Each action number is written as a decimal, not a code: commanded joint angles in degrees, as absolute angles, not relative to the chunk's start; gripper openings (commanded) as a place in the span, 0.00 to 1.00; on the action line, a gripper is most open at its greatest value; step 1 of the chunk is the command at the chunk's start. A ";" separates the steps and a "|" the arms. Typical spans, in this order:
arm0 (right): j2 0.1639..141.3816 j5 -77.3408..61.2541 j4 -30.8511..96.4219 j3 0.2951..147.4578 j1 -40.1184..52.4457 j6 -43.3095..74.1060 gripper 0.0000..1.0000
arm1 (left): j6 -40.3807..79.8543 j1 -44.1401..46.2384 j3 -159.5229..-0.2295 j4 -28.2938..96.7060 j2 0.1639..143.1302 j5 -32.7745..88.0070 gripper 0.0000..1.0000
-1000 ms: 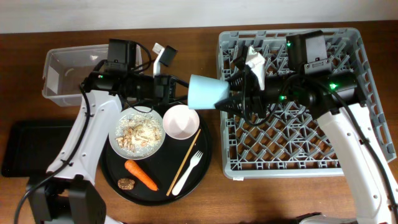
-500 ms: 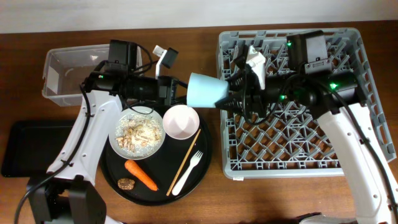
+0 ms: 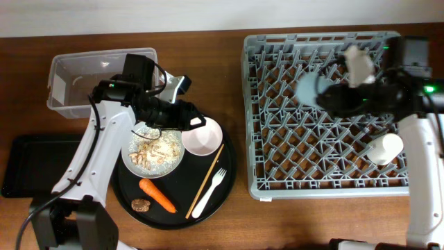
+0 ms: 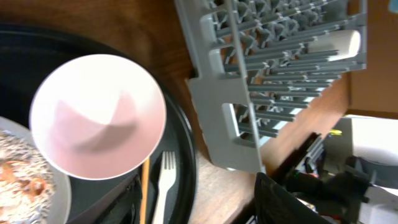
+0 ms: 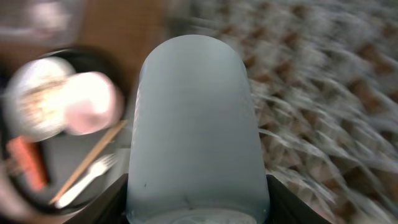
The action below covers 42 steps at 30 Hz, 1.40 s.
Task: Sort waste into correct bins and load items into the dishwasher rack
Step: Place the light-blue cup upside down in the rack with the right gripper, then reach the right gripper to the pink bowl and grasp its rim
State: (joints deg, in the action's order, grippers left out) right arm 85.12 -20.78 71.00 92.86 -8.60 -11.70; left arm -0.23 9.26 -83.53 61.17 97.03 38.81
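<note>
The blue cup (image 5: 196, 118) is held tight in the right hand (image 3: 327, 96), up over the rack (image 3: 277, 182). It is not set down yet. A white cup (image 3: 385, 147) already lies in the rack, off to one side of that hand.

The left hand (image 3: 182, 114) is wide and holds nothing. The bowl (image 3: 202, 137) sits just under it on the round tray (image 3: 229, 177). Near the bowl wait the plate (image 3: 135, 167) with rice, the chopstick (image 3: 205, 179), the fork (image 3: 208, 194), the carrot (image 3: 157, 196) and a brown lump (image 3: 141, 205). The tub (image 3: 69, 83) is behind the left hand.

I think most of the job is left.
</note>
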 commanded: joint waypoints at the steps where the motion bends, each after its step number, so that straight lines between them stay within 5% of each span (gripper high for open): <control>1: 85.21 -10.02 72.66 94.56 -15.00 -8.86 0.33 | -0.91 8.95 -83.94 61.39 95.88 36.58 0.57; 11: 91.83 -5.28 72.12 94.56 -27.90 -2.74 0.32 | -0.91 8.95 -83.94 61.41 95.88 36.58 0.57; 23: 103.26 -2.90 68.49 94.56 -29.02 -0.32 0.34 | -0.91 8.95 -83.94 61.41 95.88 36.58 0.57; 26: 103.24 -2.94 67.16 94.85 -29.02 -0.30 0.70 | -0.91 8.95 -83.94 61.43 95.88 36.58 0.57; 27: 103.24 -2.96 66.89 94.85 -29.02 -0.27 0.99 | -0.91 8.95 -83.94 61.41 95.88 36.58 0.57; 42: 99.11 -15.94 71.31 101.65 -28.88 0.62 0.99 | -0.91 8.95 -83.94 61.63 95.88 35.51 0.58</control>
